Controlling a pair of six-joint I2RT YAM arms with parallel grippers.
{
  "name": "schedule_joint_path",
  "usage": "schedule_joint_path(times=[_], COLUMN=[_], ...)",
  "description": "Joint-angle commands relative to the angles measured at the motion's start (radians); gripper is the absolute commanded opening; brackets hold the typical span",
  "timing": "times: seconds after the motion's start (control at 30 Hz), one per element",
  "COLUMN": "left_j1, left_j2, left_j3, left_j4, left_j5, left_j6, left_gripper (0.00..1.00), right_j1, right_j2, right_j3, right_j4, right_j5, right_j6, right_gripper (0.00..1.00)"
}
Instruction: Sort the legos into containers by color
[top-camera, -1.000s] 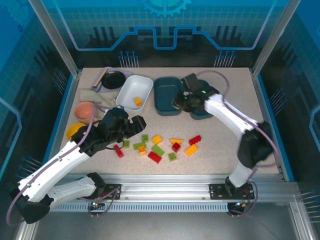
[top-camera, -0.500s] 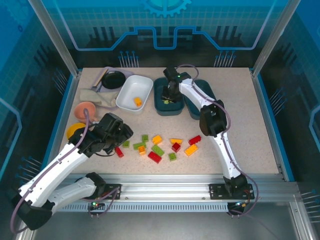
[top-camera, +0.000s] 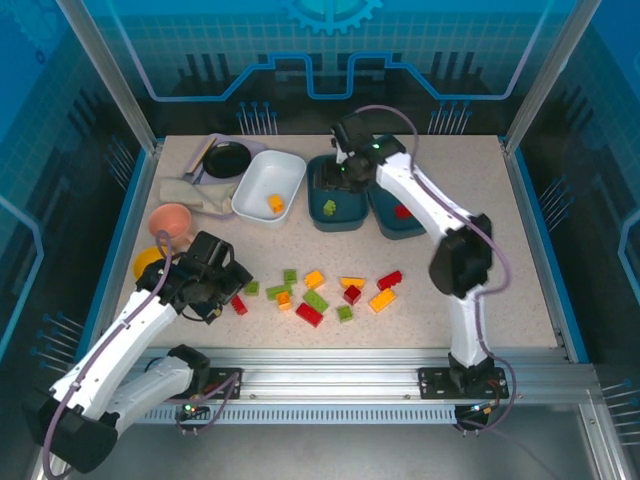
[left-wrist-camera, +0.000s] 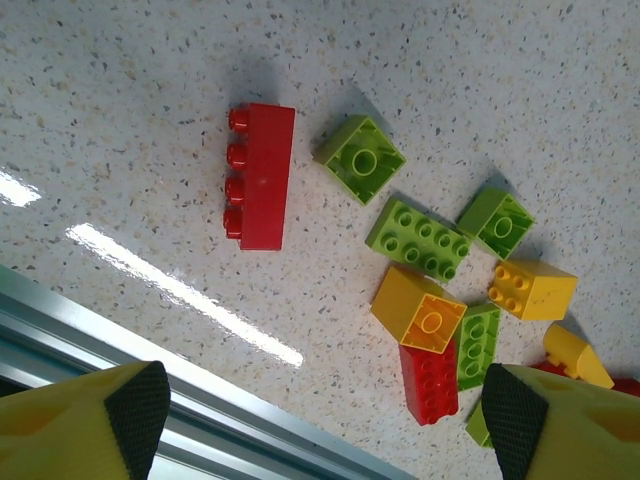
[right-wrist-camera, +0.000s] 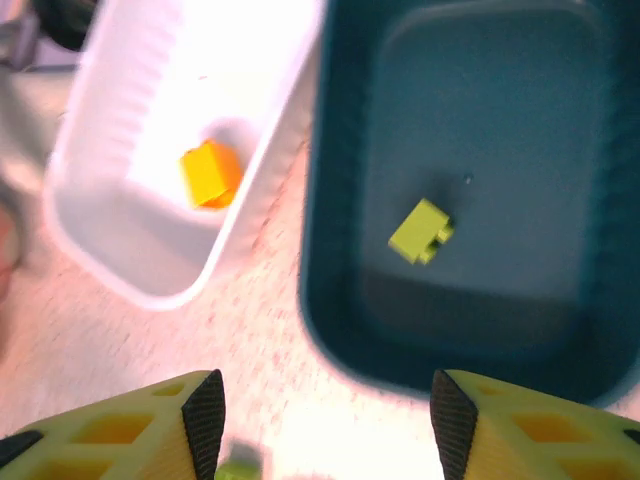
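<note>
Several red, green and orange-yellow legos lie loose on the table in front. My left gripper hovers open just left of them, with nothing between its fingers; in the left wrist view a red lego lies ahead of the left gripper. My right gripper hangs open and empty over the middle teal container. A green lego lies loose in that container, ahead of the right gripper. The white container holds an orange lego. A red lego sits in the right teal container.
A pink cup, a yellow bowl, a grey cloth and a round black pan crowd the far left. The aluminium rail runs along the table's front edge, some way in front of my left gripper.
My right gripper opened over the middle teal container, and the green lego now lies in it. My left gripper pulled back toward the near left, beside the loose legos.
</note>
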Motion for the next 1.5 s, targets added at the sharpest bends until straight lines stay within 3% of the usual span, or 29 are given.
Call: schedule_joint_path(times=[0.0, 0.13, 0.23, 0.37, 0.57, 0.73, 0.93, 1.13, 1.3, 1.47], left_j1=[0.012, -0.001, -0.047, -0.126, -0.226, -0.256, -0.269, -0.273, -0.273, -0.264], left_j2=[0.012, 0.033, 0.052, 0.100, 0.190, 0.220, 0.214, 0.192, 0.176, 0.221], left_j3=[-0.010, -0.011, -0.013, 0.003, 0.049, 0.082, 0.087, 0.091, 0.132, 0.224], left_j4=[0.038, 0.177, 0.277, 0.412, 0.512, 0.526, 0.514, 0.505, 0.504, 0.518], left_j5=[0.056, 0.162, 0.198, 0.227, 0.201, 0.185, 0.165, 0.133, 0.099, 0.070], left_j6=[0.047, 0.129, 0.165, 0.199, 0.204, 0.203, 0.199, 0.185, 0.180, 0.200], left_gripper=[0.86, 0.86, 0.86, 0.86, 0.86, 0.86, 0.86, 0.86, 0.86, 0.86], right_j1=[0.033, -0.054, -0.114, -0.146, -0.197, -0.217, -0.214, -0.210, -0.224, -0.305], right_j2=[-0.225, -0.501, -0.624, -0.628, -0.532, -0.472, -0.429, -0.515, -0.558, -0.379], right_j3=[-0.301, -0.761, -0.990, -1.134, -1.202, -1.177, -1.183, -1.110, -0.872, -0.634], right_j4=[0.101, 0.151, 0.218, 0.318, 0.400, 0.421, 0.394, 0.303, 0.186, 0.203], right_j5=[0.068, 0.027, -0.040, -0.083, -0.098, -0.109, -0.122, -0.015, 0.115, 0.078], right_j6=[-0.018, 0.171, 0.279, 0.394, 0.500, 0.510, 0.589, 0.562, 0.373, 0.205], right_gripper=[0.62, 0.72, 0.76, 0.79, 0.76, 0.68, 0.43, 0.20, 0.18, 0.18])
